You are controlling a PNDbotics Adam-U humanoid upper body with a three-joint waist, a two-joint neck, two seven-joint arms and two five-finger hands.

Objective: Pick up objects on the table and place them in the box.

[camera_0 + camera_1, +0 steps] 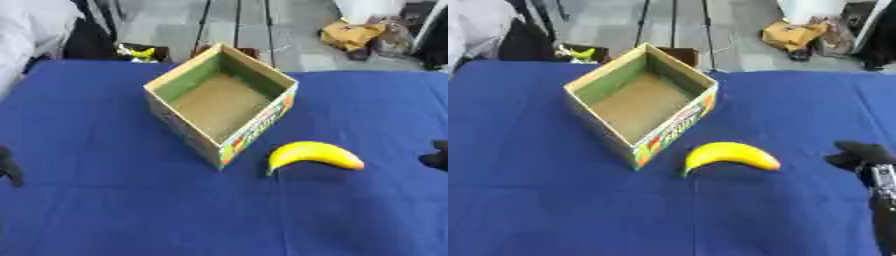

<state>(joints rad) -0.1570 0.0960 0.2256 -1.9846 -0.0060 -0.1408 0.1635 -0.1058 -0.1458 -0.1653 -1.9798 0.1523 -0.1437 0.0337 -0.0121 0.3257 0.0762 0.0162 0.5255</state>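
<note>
Right eye view shows more of the right hand [861,154], black, near the right edge with its arm running down to the near corner; whether its fingers are curled or straight I cannot tell. Left eye view catches only its tip, plus a dark sliver of the left hand [9,167] at the left edge, fingers unreadable. Banana [312,155] lies on the blue table [131,210], just right of the box's near corner. Box [188,82] stands open, nothing inside

Yellow banana [313,154] on blue cloth, beside open, empty cardboard box [221,101].
</note>
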